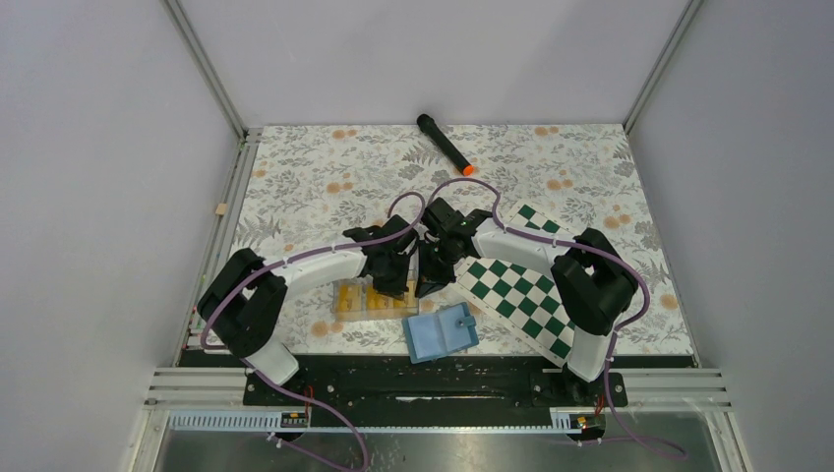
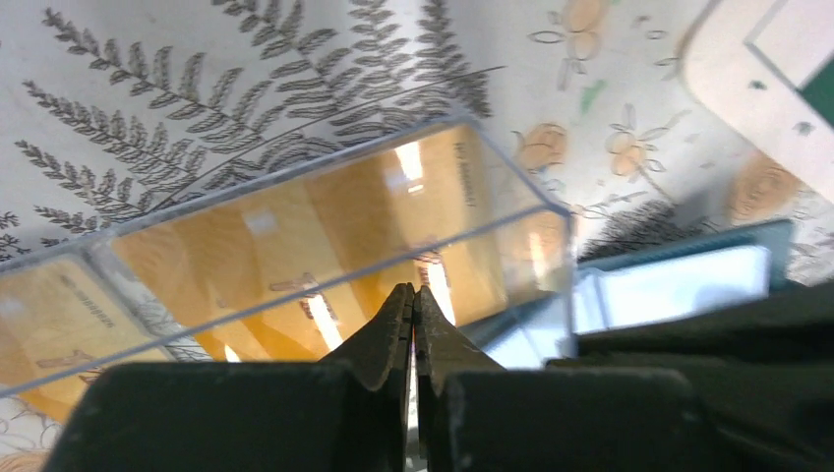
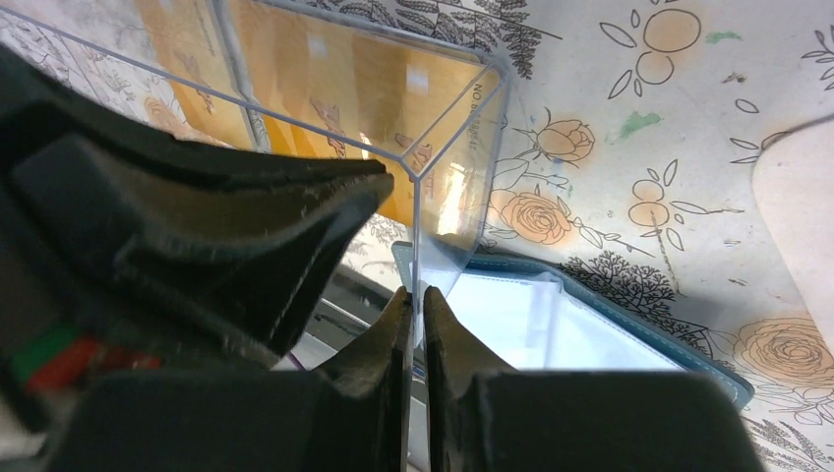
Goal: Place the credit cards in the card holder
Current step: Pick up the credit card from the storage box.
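Top external view: both arms reach inward over a floral-print table (image 1: 315, 177) and meet at a clear plastic tray (image 1: 341, 317) holding the orange-yellow credit cards (image 1: 352, 300). The blue card holder (image 1: 441, 332) lies open and flat just right of the tray, at the near edge, with a green-and-white chessboard (image 1: 516, 290) beyond it to the right. A black marker with an orange tip (image 1: 445, 144) lies well apart at the far side. Seen from the right wrist, the right gripper (image 3: 414, 300) has its fingers pinched on a corner wall of the tray, with the holder's pale inner pocket just past it. Seen from the left wrist, the left gripper (image 2: 414, 295) has its fingers pressed together at the tray's near wall; whether they pinch it cannot be told.
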You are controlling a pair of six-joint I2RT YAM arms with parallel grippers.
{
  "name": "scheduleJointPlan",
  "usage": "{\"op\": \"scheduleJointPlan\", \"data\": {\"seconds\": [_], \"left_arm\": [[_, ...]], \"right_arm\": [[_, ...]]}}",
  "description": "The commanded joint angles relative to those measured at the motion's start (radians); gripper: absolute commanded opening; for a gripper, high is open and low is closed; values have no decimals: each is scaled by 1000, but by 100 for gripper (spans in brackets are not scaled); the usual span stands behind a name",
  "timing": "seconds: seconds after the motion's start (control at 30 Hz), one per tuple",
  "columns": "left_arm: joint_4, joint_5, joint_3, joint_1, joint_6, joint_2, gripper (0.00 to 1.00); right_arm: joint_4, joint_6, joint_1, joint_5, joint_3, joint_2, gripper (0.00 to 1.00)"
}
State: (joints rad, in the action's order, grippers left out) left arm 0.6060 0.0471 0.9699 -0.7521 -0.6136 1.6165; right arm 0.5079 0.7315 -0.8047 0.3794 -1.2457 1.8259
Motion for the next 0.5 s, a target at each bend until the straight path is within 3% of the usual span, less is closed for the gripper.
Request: {"op": "scheduleJointPlan", "data": {"seconds": [0.0,0.23,0.33,0.47], "left_arm": [[-62,32,47,-21,-4,-81,0],[-45,5,43,-20,-19,-95,2],[-43,-17,15,-15,-41,-94,24],[-124,41,-87,18,-79,-100,27]], "right_arm": [[-30,4,-8,41,-2,-37,10],[-30,4,-9,43,0,-37,10],[-30,3,-9,41,2,-41,10],[-30,3,-9,42,2,-38,10]]}}
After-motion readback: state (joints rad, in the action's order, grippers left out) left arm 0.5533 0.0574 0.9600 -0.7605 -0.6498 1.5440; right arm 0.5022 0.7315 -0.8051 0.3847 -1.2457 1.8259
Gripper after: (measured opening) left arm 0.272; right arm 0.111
